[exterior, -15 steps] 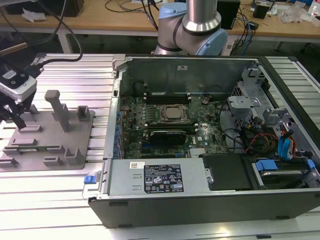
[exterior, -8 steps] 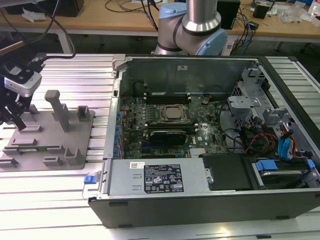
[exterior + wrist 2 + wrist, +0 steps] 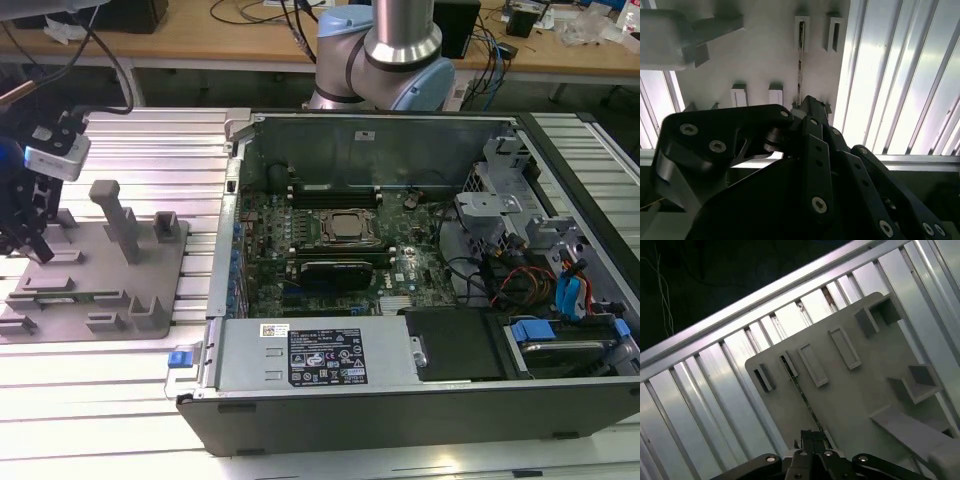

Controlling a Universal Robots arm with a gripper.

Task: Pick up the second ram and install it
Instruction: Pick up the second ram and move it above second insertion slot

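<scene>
The second ram [image 3: 798, 386] is a thin stick standing on edge in the slots of the grey fixture tray [image 3: 855, 405]. In the second wrist view the same ram [image 3: 800, 70] runs down between two slot blocks of the tray [image 3: 765, 55]. My gripper [image 3: 812, 435] sits over one end of the stick, its black fingers drawn close together on either side of it. In the second wrist view the gripper [image 3: 807, 104] meets the stick's end. In the exterior view the gripper [image 3: 38, 250] hangs low over the tray [image 3: 110, 290] at that view's far left.
An open computer case [image 3: 230, 360] lies at the exterior view's middle and right, with the motherboard [image 3: 340, 240], cables and drive bays inside. The tray carries upright posts [image 3: 118, 215]. Ribbed aluminium table [image 3: 150, 150] surrounds both. The arm's base [image 3: 385, 55] stands behind the case.
</scene>
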